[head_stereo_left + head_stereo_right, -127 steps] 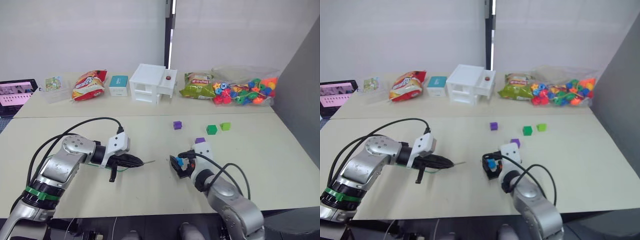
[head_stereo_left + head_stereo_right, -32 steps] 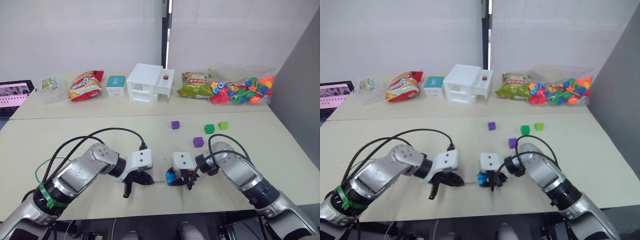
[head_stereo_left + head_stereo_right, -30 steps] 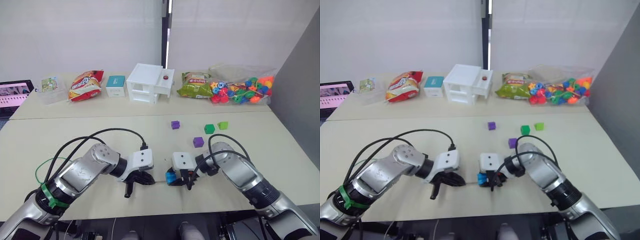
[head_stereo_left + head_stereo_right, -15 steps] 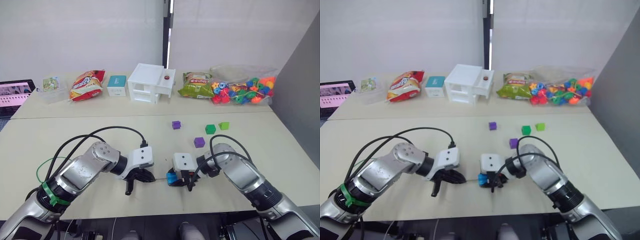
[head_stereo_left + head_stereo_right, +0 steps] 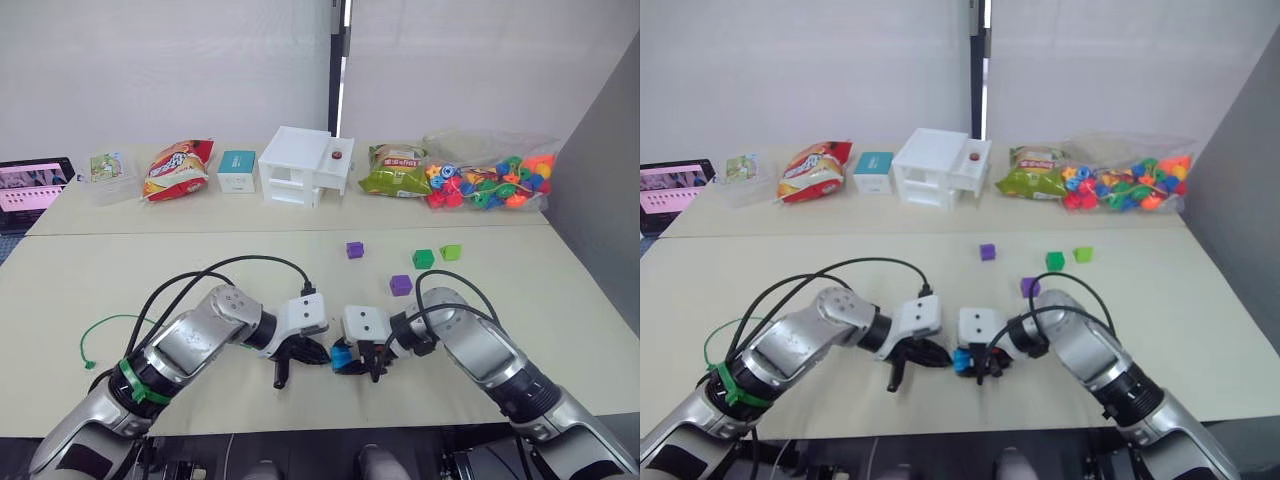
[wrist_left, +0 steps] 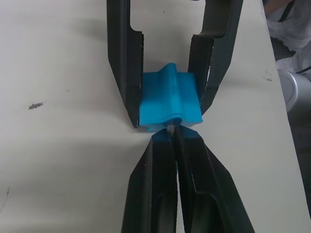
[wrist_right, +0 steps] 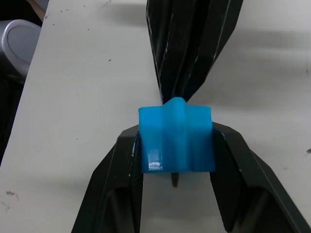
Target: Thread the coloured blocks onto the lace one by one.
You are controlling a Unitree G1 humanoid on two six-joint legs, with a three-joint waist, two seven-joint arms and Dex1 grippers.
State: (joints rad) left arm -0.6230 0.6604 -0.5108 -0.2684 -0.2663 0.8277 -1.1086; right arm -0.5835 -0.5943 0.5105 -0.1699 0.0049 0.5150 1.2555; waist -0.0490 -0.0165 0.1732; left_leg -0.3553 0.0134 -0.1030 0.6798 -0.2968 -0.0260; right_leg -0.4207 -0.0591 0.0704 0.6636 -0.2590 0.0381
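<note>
We are seeing only the very end of the stiff pale lace tip [image 6: 171, 129], the rest running through the blue bead and back to where it is pinched between the black fingers of the left gripper [image 6: 174, 138]. The hole of the small blue cube bead [image 7: 175, 140] is hiding behind its ridged face, clamped by the right gripper [image 7: 175, 167].
</note>
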